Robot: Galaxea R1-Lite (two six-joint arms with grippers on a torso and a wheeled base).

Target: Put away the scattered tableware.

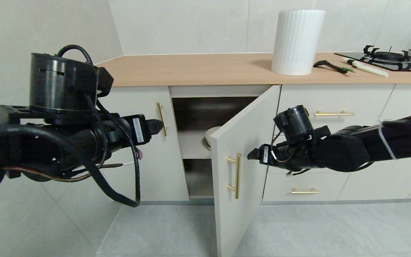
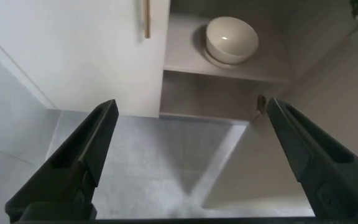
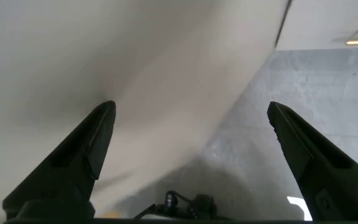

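Resting inside open cabinet (image 1: 205,110): bowl (image 2: 231,38).

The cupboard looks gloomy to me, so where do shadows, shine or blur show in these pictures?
Head view: the open cupboard's upper recess lies in shade, and the white ribbed container throws a soft shadow on the wooden countertop. Left wrist view: the cream bowl carries a bright glint. Right wrist view: a grey shadow crosses the white cupboard door.

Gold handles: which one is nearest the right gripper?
The vertical handle on the open cabinet door, directly before the right gripper; the others sit on closed fronts.
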